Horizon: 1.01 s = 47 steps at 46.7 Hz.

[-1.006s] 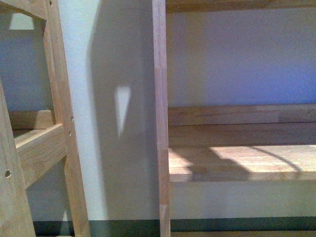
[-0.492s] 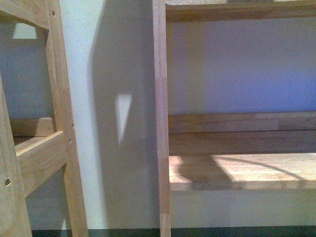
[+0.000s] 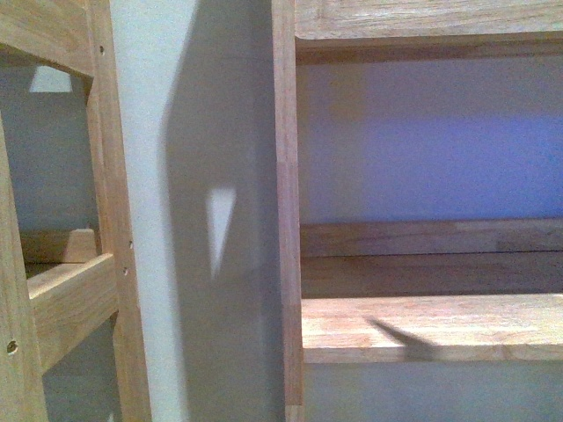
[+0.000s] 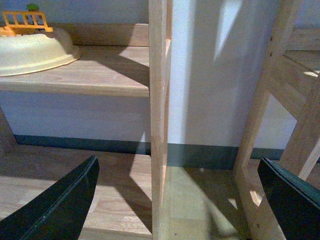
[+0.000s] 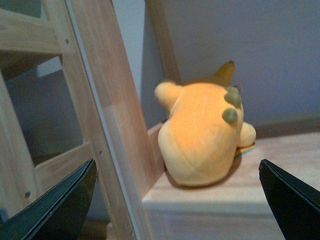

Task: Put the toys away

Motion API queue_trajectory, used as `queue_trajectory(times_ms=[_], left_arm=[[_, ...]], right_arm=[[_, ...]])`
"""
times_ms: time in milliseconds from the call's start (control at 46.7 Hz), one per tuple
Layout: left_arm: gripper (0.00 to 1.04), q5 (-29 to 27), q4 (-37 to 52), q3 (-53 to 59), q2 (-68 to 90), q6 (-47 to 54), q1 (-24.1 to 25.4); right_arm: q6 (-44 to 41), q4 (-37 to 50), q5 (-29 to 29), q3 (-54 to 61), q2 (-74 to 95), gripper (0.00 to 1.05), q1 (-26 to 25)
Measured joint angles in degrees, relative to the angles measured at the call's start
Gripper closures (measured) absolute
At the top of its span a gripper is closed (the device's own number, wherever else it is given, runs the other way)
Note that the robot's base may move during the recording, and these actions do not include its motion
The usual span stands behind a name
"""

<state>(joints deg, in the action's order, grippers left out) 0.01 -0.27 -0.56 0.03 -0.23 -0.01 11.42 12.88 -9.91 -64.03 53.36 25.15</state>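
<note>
Front view shows our camera higher than a second ago, both arms out of frame, while the plush (image 5: 202, 135) sits on the shelf (image 5: 280, 165) beside its post, our right gripper (image 5: 177, 200) spread wide and empty, left gripper (image 4: 177, 200) likewise, so placing looks done.

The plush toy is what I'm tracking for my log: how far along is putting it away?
Looks done: the orange plush toy lies on a wooden shelf beside an upright post, free of any grip. In hand: nothing; the right gripper is open and apart from the toy, and the left gripper is open and empty. Left: I see no other toy loose; a cream bowl sits on another shelf.
</note>
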Motion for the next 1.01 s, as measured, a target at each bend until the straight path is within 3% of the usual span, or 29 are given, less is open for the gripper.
queue_trajectory(times_ms=[150, 535, 814, 921, 1006], left_arm=[[0.06, 0.0, 0.0, 0.0, 0.0, 0.0, 0.0], [0.06, -0.02, 0.0, 0.0, 0.0, 0.0, 0.0], [0.06, -0.02, 0.0, 0.0, 0.0, 0.0, 0.0], [0.06, 0.0, 0.0, 0.0, 0.0, 0.0, 0.0], [0.06, 0.0, 0.0, 0.0, 0.0, 0.0, 0.0]], right_arm=[[0.15, -0.68, 0.9, 10.62, -9.4, 0.06, -0.92], [0.83, -1.44, 3.74, 33.77, -31.41, 0.06, -11.91], [-6.51, 0.81, -1.36, 48.96, -39.54, 0.07, -10.95], [-9.44, -13.11, -2.69, 51.58, -42.75, 0.26, -11.76], [-10.08, -14.43, -0.68, 54.42, -44.13, 0.41, -14.03]])
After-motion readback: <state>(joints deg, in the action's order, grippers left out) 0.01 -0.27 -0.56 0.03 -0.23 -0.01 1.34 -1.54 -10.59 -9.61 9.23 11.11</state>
